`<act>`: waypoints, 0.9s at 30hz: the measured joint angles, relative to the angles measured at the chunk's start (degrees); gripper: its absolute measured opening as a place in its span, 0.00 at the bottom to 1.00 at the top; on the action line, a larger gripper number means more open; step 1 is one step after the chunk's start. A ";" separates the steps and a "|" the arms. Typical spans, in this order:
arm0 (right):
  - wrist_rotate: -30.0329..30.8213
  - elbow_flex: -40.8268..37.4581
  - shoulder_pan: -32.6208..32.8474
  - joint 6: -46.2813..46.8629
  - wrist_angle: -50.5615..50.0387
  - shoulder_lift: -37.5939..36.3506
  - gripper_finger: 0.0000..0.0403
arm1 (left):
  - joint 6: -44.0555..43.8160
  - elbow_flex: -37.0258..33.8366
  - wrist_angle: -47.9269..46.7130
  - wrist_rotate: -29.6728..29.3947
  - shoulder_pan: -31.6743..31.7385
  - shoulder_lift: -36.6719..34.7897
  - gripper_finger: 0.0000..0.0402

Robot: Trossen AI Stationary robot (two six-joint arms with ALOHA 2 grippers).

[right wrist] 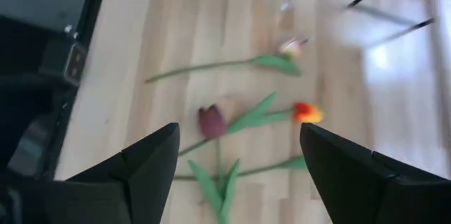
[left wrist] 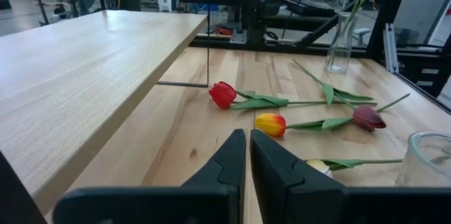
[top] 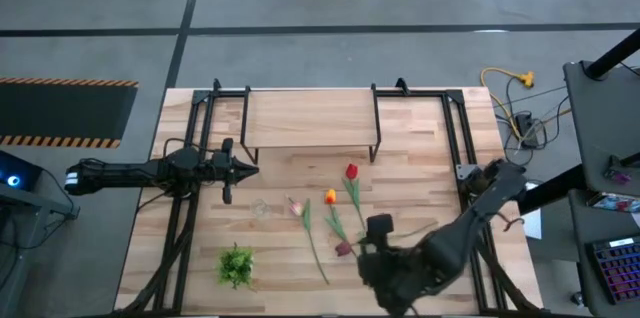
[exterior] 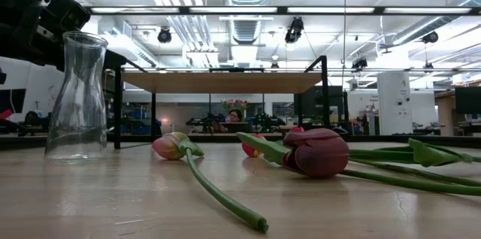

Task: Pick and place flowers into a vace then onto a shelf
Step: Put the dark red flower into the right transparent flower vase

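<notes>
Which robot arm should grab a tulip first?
Probably the right. Its open pincer hovers over the maroon tulip, with the other tulips close by. The left pincer is shut, near the shelf.

You see two dark, almost black arms with thick round joints. The left gripper [left wrist: 248, 155] and the right gripper [right wrist: 236, 164] have smooth, wedge-shaped black fingers.

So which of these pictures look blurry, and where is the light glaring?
The right wrist view is smeared all over: the maroon tulip and orange tulip look soft beyond the open right pincer. The low view has bright ceiling lights washing out the top, with the glass vase catching highlights. The left wrist view is fairly sharp on the red tulip.
</notes>
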 joint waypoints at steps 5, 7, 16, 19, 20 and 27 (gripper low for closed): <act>-5.28 -0.12 -2.18 -0.86 -1.01 4.23 0.67 | 0.00 0.00 0.01 0.00 0.00 0.00 0.01; -5.80 -0.16 -2.84 -0.95 -1.74 5.84 0.66 | 0.00 0.00 0.01 0.00 0.01 0.00 0.01; -6.32 -1.17 -6.15 -3.71 -2.10 12.30 0.61 | -0.02 0.00 0.01 0.02 0.01 0.00 0.01; -7.21 -1.73 -7.39 -3.94 -1.99 14.19 0.61 | -0.02 0.00 0.00 0.01 0.00 0.00 0.01; -8.50 -2.02 -7.87 -3.94 -1.99 14.58 0.61 | -0.02 0.00 -0.01 0.02 0.01 0.00 0.01; -11.96 -3.84 -9.98 -3.96 -1.62 17.98 0.60 | -0.02 0.00 -0.01 0.01 0.01 0.01 0.01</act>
